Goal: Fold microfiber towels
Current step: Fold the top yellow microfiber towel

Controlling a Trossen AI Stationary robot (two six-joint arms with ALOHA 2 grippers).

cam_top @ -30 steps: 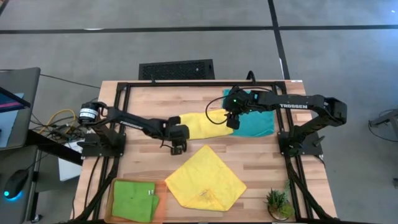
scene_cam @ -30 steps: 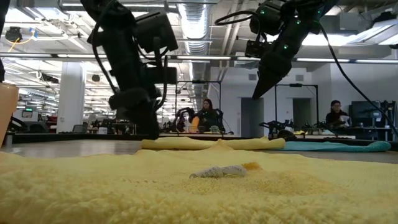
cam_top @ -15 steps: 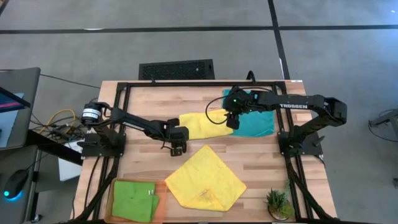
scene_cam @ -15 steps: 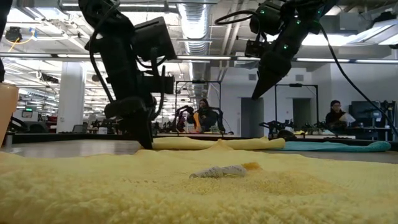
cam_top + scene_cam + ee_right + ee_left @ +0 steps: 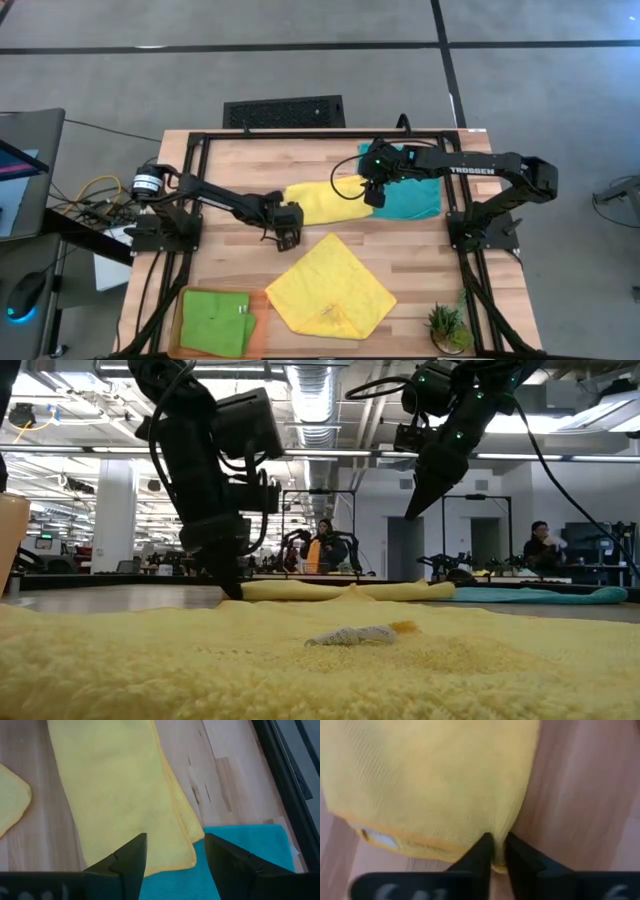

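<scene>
Pinching the edge of the folded yellow towel [image 5: 318, 201], the left gripper [image 5: 288, 226] sits low on the wooden table [image 5: 230, 165]. In the left wrist view its two dark fingers [image 5: 484, 851] are almost together, with a bit of the yellow towel's hem squeezed between them. In the low view this gripper's tip comes down to the end of that long yellow towel.

The right gripper [image 5: 373, 196] hangs in the air above the other end of the same towel, just where the yellow towel meets the teal towel [image 5: 412, 195]. Its fingers stand wide apart and hold nothing. In the right wrist view you can see the yellow towel and a corner of the teal towel through the gap between them. The yellow towel's end lies on top of the teal towel's edge.

A second yellow towel [image 5: 332, 286] lies spread out flat nearer the front of the table, turned like a diamond. It has a small white tag [image 5: 350, 635] on it. The lime green towel [image 5: 215, 320] is folded and lies on the orange tray [image 5: 178, 322] at the front left corner. A little green plant [image 5: 446, 326] stands at the front right corner.

People sit far off in the room behind the table.
</scene>
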